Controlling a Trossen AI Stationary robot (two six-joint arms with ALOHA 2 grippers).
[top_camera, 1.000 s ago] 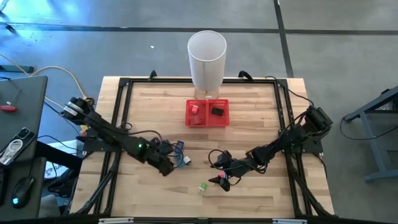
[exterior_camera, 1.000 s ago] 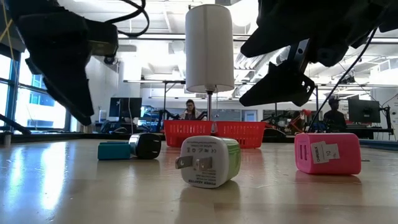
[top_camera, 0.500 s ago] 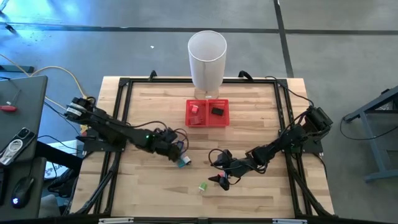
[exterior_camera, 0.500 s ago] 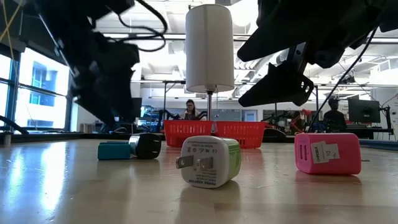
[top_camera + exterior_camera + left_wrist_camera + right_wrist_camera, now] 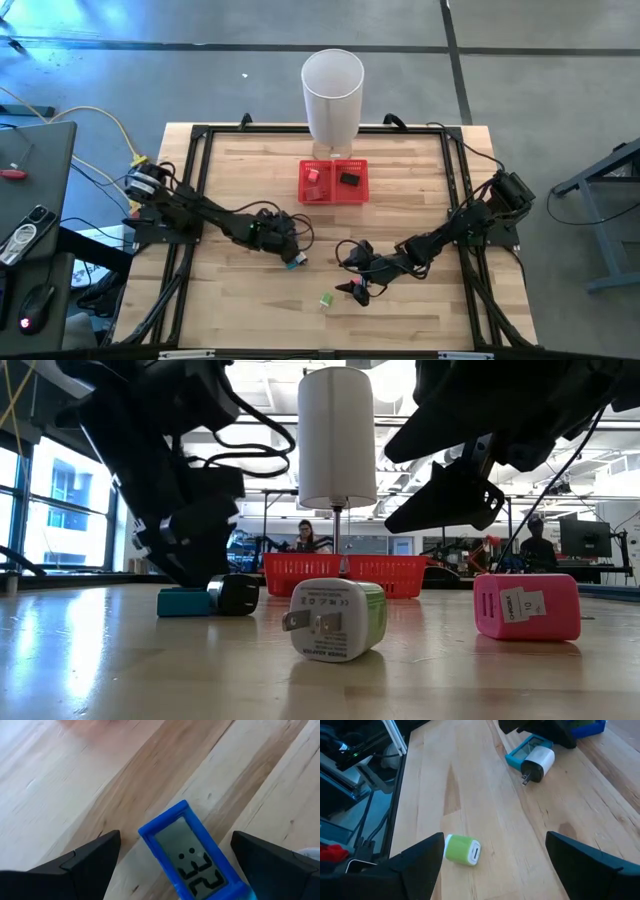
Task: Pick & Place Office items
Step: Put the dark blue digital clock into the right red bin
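Observation:
In the left wrist view, my left gripper (image 5: 175, 836) is open, with a small blue block that has an LCD face (image 5: 200, 857) lying flat on the table between its fingers, untouched. From above, this gripper (image 5: 287, 243) covers the block, beside a teal-white piece (image 5: 297, 260). My right gripper (image 5: 355, 287) hangs open above the table. Its wrist view shows the green-white plug block (image 5: 462, 850) lying on its side. A pink block (image 5: 525, 605) rests flat close by. The red mesh tray (image 5: 334, 182) holds a red piece (image 5: 313, 175) and a dark piece (image 5: 348, 180).
The tall white lamp stands just beyond the tray, at the table's far edge. A black frame rail (image 5: 195, 190) runs along the table's sides. Bare wood lies between the tray and the pieces. People sit at desks in the room behind.
My left gripper has swung from the table's near left toward the right and far side. It has come down over the blue block, beside the teal-white piece. The pieces have stayed where they were.

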